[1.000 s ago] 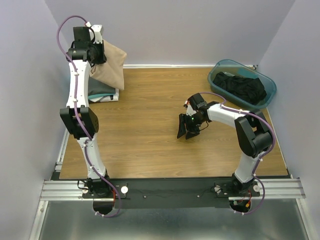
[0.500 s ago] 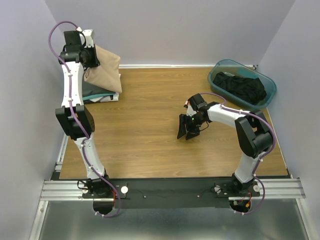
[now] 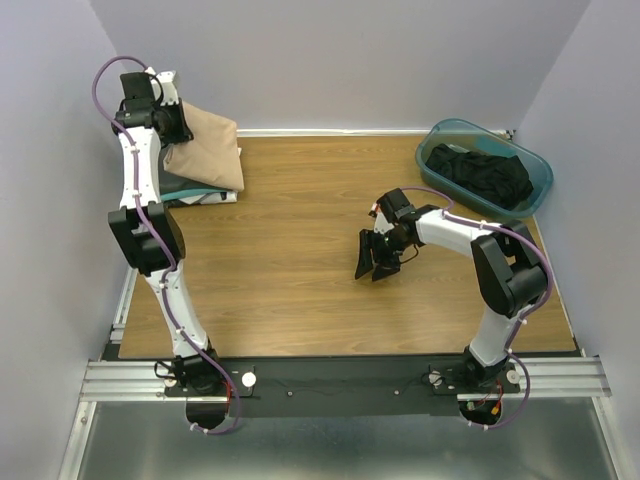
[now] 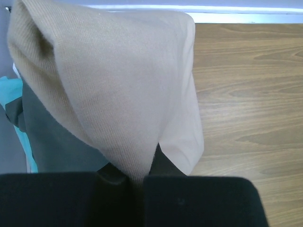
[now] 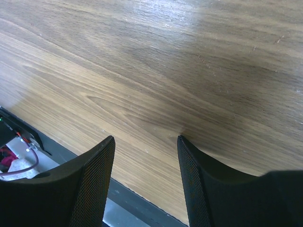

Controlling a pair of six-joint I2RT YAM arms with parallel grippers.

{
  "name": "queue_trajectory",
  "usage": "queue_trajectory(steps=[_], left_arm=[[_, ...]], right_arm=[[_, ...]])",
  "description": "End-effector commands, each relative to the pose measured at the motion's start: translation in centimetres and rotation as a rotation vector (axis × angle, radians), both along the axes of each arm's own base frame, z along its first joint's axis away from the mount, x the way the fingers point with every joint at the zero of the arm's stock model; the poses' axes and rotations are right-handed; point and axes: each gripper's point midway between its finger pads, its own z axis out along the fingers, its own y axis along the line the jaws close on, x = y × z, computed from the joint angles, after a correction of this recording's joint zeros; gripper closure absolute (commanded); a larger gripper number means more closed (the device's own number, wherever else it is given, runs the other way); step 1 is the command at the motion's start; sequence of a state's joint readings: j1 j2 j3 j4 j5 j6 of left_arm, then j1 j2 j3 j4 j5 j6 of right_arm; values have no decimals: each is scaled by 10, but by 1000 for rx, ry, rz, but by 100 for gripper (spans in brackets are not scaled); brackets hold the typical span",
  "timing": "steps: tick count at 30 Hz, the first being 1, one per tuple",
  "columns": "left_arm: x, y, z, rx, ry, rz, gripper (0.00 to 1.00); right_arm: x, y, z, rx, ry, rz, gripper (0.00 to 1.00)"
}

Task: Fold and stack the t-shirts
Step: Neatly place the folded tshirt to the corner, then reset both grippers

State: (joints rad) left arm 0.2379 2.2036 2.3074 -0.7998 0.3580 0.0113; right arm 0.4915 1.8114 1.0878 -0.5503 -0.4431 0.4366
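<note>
My left gripper (image 3: 170, 128) is at the far left corner, shut on the folded tan t-shirt (image 3: 207, 152). The tan shirt drapes down over a stack of folded shirts (image 3: 200, 190) showing dark grey, teal and white edges. In the left wrist view the tan cloth (image 4: 118, 90) is pinched between my fingers, with the dark grey shirt (image 4: 61, 142) and a teal edge (image 4: 9, 92) under it. A black t-shirt (image 3: 482, 172) lies bunched in the teal tub (image 3: 540, 185). My right gripper (image 3: 370, 262) is open and empty, low over the table middle; its fingers (image 5: 92, 184) show bare wood between them.
The wooden table (image 3: 290, 250) is walled at the back and sides. The teal tub sits at the far right corner. A metal rail (image 3: 340, 378) with both arm bases runs along the near edge.
My left gripper has moved left and down with the tan shirt, which has come down flatter over the stack. The right arm has not moved.
</note>
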Motion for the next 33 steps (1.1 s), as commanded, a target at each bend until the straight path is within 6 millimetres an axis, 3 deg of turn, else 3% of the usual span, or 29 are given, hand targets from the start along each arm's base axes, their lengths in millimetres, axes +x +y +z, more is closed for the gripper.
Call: queue_trajectory(steps=[1,11,12,13,15,16,18,19,23,29,30,32,33], left_arm=[[5,27,-12,-15,-11,21,100],[1,56,-50,18,71,78,99],[0,61,-53,23,83,102,96],[-1,68,-58,30,99,130,81],[-4,83,-60,56,113,204,64],[-5,91,-56,52,105,247,52],[-5,102,-45,59,81,324,41],[-5,108,-33,60,47,360,28],[-4,108,-5,61,-37,384,26],[-19,100,25,119,-102,427,25],[-25,94,42,131,-133,432,25],[-34,88,37,130,-137,446,25],[-49,86,39,132,-141,471,25]], right_arm=[[-12,-8,-6,-31,25,2,37],[-14,-6,-3,-22,27,3,37],[-12,-6,-2,-20,23,0,37],[-11,-5,1,-15,16,-1,37],[-9,-4,5,-9,3,-3,37],[-7,-4,7,-8,-9,-4,37],[-6,-4,12,-3,-24,-5,35],[-5,-3,14,0,-34,-3,34],[-4,-4,17,-1,-52,6,32],[7,-10,31,-27,-140,-13,32],[9,-11,34,-29,-153,-15,32],[13,-13,39,-39,-185,-30,32],[16,-14,41,-40,-198,-35,32]])
